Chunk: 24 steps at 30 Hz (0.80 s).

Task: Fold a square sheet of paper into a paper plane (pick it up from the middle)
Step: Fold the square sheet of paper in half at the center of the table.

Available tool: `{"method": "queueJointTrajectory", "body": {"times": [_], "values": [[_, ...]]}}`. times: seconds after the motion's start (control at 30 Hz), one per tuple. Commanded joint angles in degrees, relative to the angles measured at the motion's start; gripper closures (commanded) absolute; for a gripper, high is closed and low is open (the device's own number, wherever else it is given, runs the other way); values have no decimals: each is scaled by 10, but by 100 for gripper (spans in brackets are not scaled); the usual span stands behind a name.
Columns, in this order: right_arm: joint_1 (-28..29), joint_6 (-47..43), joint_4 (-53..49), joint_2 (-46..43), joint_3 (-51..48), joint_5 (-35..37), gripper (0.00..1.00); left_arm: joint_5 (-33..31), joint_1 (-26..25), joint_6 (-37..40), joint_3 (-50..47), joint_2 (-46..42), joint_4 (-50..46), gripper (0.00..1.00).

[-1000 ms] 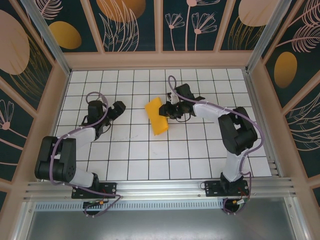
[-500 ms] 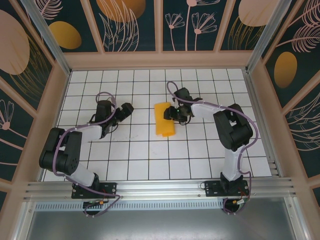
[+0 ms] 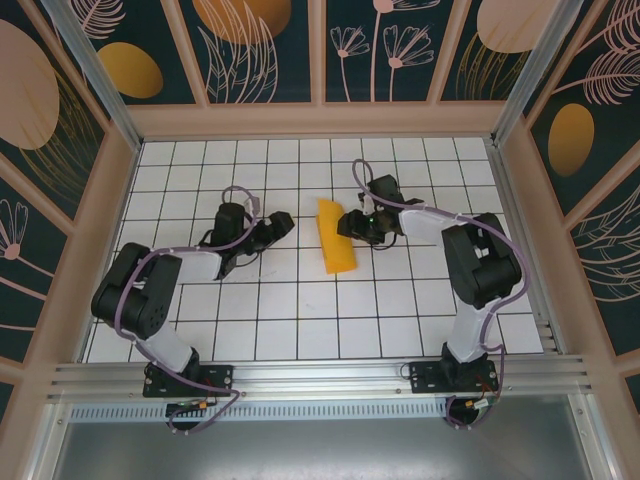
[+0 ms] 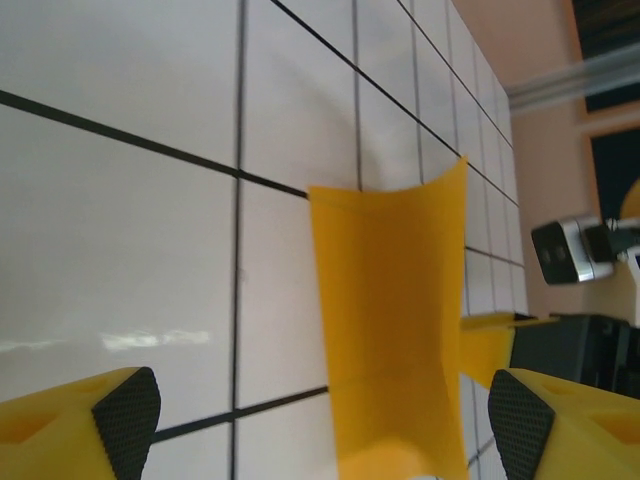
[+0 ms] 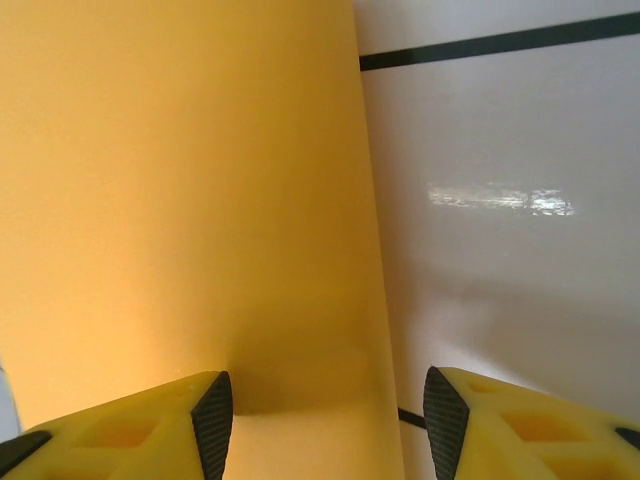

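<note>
Paper first: a sheet of thin orange-yellow paper (image 3: 335, 236), folded into a narrow strip, lies near the middle of the white table with black grid lines (image 3: 300, 310), its long side running away from the arm bases. The left wrist view shows its far end curling up off the tiles. The right gripper (image 3: 348, 222) sits at the strip's right edge (touching or just beside, I cannot tell from above). Its yellow fingers with black pads (image 5: 212, 410) stand parted with a clear gap, one over the paper, the other over bare tile, clamping nothing. The left gripper (image 3: 283, 224) is to the sheet's left, apart from it, jaws spread wide and holding nothing. The sheet lies ahead, between its pads (image 4: 125, 425).
</note>
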Motion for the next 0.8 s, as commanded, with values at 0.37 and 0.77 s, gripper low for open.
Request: {"method": "queueJointTrajectory", "body": {"times": [0.37, 0.77], "values": [[-6, 6, 31, -22, -17, -45, 44, 64, -80, -77, 65, 104, 156, 25], [-9, 8, 33, -27, -20, -51, 44, 72, -88, -89, 84, 129, 160, 62]]}}
